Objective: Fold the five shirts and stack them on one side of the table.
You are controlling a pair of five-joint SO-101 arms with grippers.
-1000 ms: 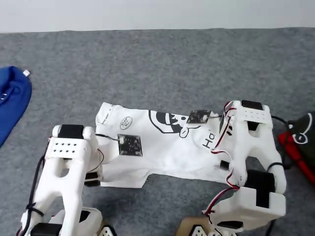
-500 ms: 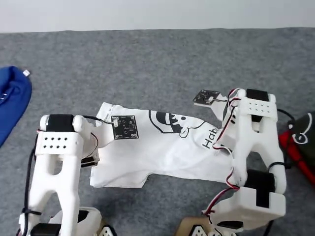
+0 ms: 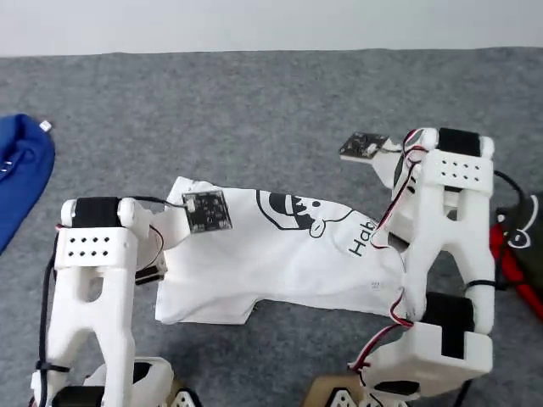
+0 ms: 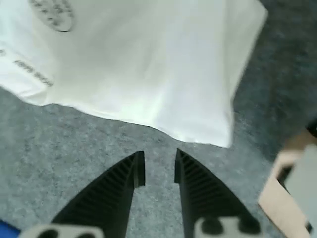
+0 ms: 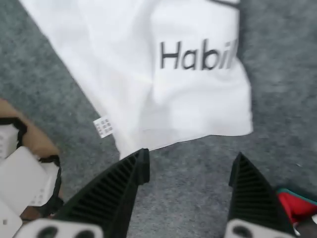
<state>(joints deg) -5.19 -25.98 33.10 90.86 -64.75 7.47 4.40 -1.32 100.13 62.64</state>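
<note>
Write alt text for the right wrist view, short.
The right hand, open wide, is poised over the gray table just off the edge of a white shirt with dark lettering that lies spread out beyond it. A red item sits at the frame's corner beside one finger.

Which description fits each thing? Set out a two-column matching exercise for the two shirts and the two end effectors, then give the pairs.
Column one:
1. white shirt
2. blue shirt
3. left end effector
4. right end effector

Column two:
A. opened wide
B. partly cut off at the high view's edge
C. opened only a little
D. lying flat, print facing up

Pairs: 1-D, 2-B, 3-C, 4-A
</note>
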